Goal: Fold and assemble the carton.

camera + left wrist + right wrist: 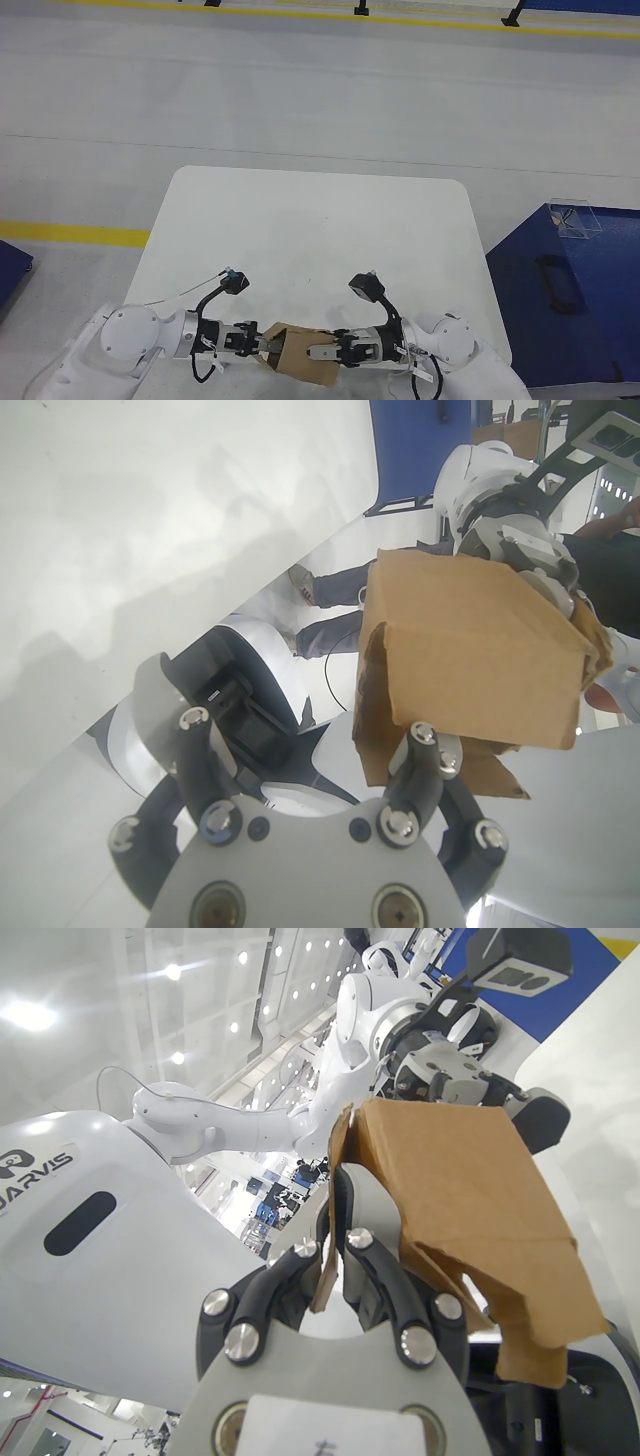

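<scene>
Cardboard, brown and half-formed, makes up the carton (pixel 300 358), which hangs between the two arms at the near edge of the white table (pixel 300 220), about midway along that edge; whether it touches the tabletop cannot be told. In the top view the left gripper (pixel 262 345) meets the carton's left end and the right gripper (pixel 318 352) its right end. The left wrist view shows the carton (pixel 475 650) as a squared sleeve with ragged flaps hanging loose at its open end. The left gripper (pixel 307 725) has its fingers spread wide, one of them reaching inside the carton's open end and the other well clear of the cardboard. At the far end the right gripper (pixel 540 565) sits at the carton's corner. In the right wrist view the right gripper (pixel 336 1208) is clamped on a thin upright flap of the carton (pixel 450 1188), and the left gripper (pixel 445 1078) stands just behind the far end. Beyond the table's right edge stands a blue cabinet (pixel 570 290) with a clear container (pixel 575 215) on top. A yellow line (pixel 70 233) crosses the floor to the left.
</scene>
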